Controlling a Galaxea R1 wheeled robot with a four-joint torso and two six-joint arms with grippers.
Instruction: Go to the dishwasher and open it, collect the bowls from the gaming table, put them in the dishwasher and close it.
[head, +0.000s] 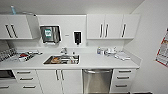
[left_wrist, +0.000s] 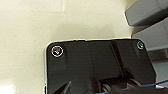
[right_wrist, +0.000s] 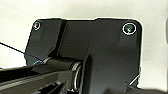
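Kitchen counter (head: 100, 62), dishwasher (head: 97, 81) base cropped

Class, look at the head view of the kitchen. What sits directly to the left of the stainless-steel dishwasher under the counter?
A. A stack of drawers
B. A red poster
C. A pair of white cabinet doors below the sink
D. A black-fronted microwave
C: the dishwasher, its door shut, stands under the worktop, and immediately on its left are the white cabinet doors beneath the sink.
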